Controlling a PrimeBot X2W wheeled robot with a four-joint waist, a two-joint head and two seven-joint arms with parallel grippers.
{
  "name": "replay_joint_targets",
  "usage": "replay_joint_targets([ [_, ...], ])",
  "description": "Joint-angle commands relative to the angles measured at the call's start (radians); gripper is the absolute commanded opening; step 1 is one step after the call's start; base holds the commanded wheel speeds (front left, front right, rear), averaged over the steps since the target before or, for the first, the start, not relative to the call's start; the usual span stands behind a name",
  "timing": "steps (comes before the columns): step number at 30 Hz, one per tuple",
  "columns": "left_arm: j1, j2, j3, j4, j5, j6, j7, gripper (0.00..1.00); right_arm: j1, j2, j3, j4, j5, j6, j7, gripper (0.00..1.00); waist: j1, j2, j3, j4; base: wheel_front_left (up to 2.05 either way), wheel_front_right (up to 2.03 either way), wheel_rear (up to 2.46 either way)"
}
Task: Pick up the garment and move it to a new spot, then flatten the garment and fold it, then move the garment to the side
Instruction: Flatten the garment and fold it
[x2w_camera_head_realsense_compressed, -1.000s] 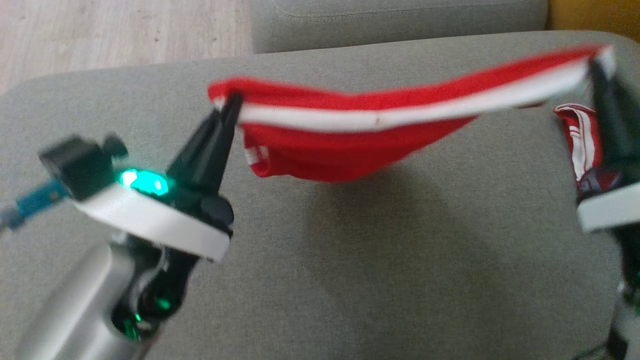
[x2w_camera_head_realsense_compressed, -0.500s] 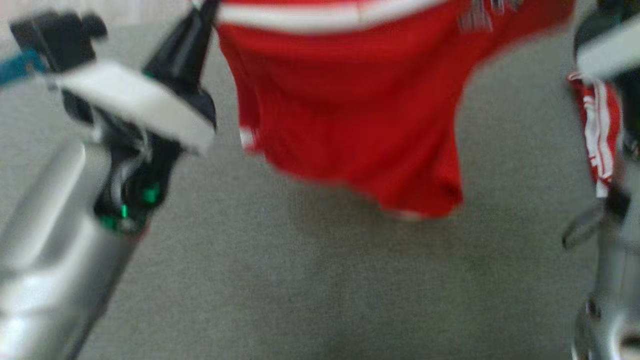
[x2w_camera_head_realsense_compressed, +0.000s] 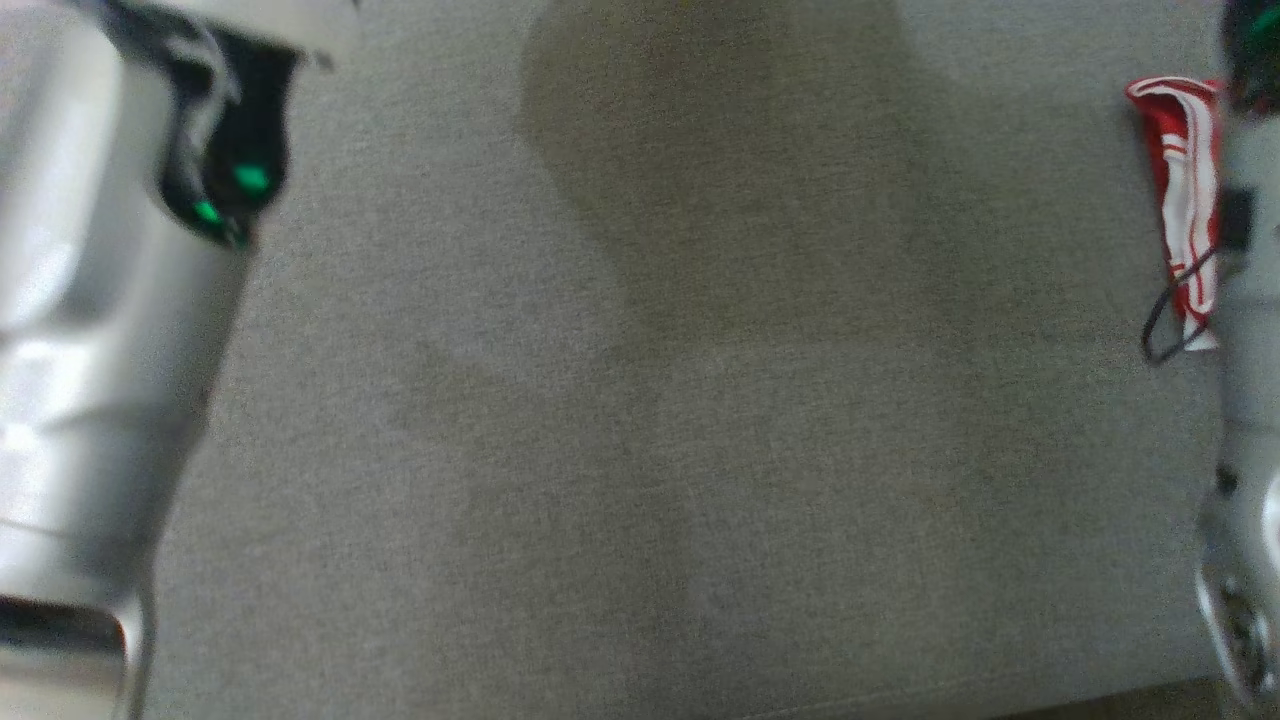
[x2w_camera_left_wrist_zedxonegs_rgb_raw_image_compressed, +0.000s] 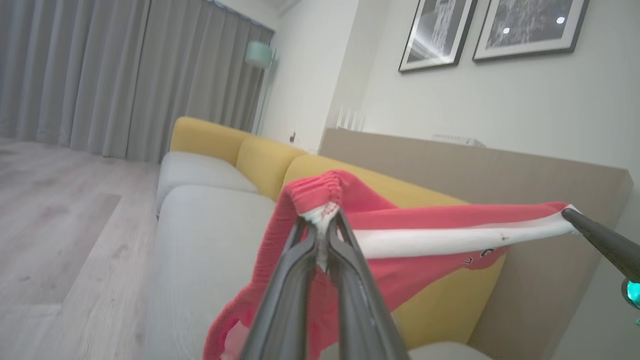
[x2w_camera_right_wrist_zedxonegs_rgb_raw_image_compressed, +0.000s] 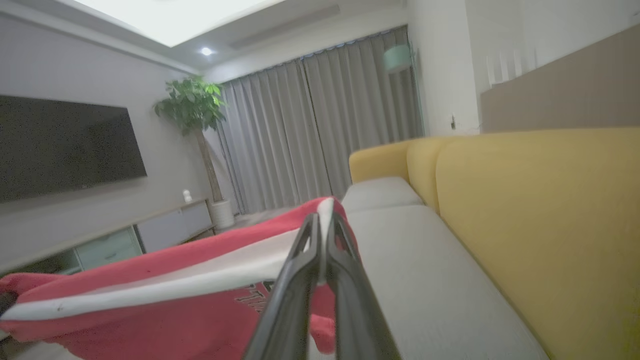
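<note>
Garment (x2w_camera_left_wrist_zedxonegs_rgb_raw_image_compressed: 425, 235), red with a white band, has gone out of the head view since a second ago, as the camera has tilted down. The lift looks done and the carry is under way. It hangs stretched between left gripper (x2w_camera_left_wrist_zedxonegs_rgb_raw_image_compressed: 321, 230) and right gripper (x2w_camera_right_wrist_zedxonegs_rgb_raw_image_compressed: 322, 225), both clamped on its band, above the grey sofa cushion (x2w_camera_head_realsense_compressed: 640, 450).

Looks like a home living room: yellow-backed sofa (x2w_camera_right_wrist_zedxonegs_rgb_raw_image_compressed: 525, 200) at right, wall television (x2w_camera_right_wrist_zedxonegs_rgb_raw_image_compressed: 65, 145) at left, potted plant (x2w_camera_right_wrist_zedxonegs_rgb_raw_image_compressed: 192, 105), grey curtains (x2w_camera_right_wrist_zedxonegs_rgb_raw_image_compressed: 320, 135), framed pictures (x2w_camera_left_wrist_zedxonegs_rgb_raw_image_compressed: 435, 32).
</note>
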Motion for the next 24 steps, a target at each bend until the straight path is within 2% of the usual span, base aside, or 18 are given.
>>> replay_joint_targets([
  [1, 0.011, 0.038, 0.021, -0.006, 0.004, -0.007, -0.009, 0.0, 0.028, 0.004, 0.013, -0.014, -0.003, 0.007, 0.019, 0.0, 0.0001, 0.0, -0.007, -0.005, 0.0, 0.0, 0.0],
  [5, 0.133, 0.038, -0.022, 0.069, 0.005, -0.034, -0.039, 0.0, 0.168, 0.001, 0.04, 0.041, -0.024, 0.007, 0.126, 0.0, 0.0001, 0.0, -0.022, -0.013, 0.0, 0.0, 0.0],
  [7, 0.241, 0.046, -0.067, 0.118, 0.025, -0.044, -0.063, 0.0, 0.286, 0.004, 0.051, 0.047, -0.032, 0.007, 0.208, 0.0, 0.0001, 0.0, -0.037, -0.017, 0.0, 0.0, 0.0],
  [12, 0.442, 0.039, -0.124, 0.108, 0.013, -0.04, -0.071, 0.0, 0.495, -0.032, 0.054, -0.051, -0.051, 0.007, 0.351, 0.0, 0.0001, 0.0, -0.081, -0.005, 0.0, 0.0, 0.0],
  [15, 0.583, 0.05, -0.158, 0.033, -0.003, -0.009, -0.041, 0.0, 0.646, -0.066, 0.024, -0.19, -0.069, 0.007, 0.444, 0.0, 0.0001, 0.0, -0.114, 0.01, 0.0, 0.0, 0.0],
  [18, 0.726, 0.085, -0.191, -0.081, -0.03, 0.033, 0.023, 0.0, 0.824, -0.071, -0.06, -0.351, -0.094, 0.007, 0.563, 0.0, 0.0001, 0.0, -0.141, 0.03, 0.0, 0.0, 0.0],
  [21, 0.852, 0.139, -0.211, -0.235, -0.057, 0.106, 0.106, 0.0, 1.003, -0.038, -0.168, -0.53, -0.138, 0.007, 0.694, 0.0, 0.0001, 0.0, -0.157, 0.052, 0.0, 0.0, 0.0],
  [24, 0.973, 0.195, -0.23, -0.407, -0.117, 0.169, 0.207, 0.0, 1.168, 0.031, -0.257, -0.721, -0.165, 0.007, 0.816, 0.0, 0.0001, 0.0, -0.165, 0.07, 0.0, 0.0, 0.0],
])
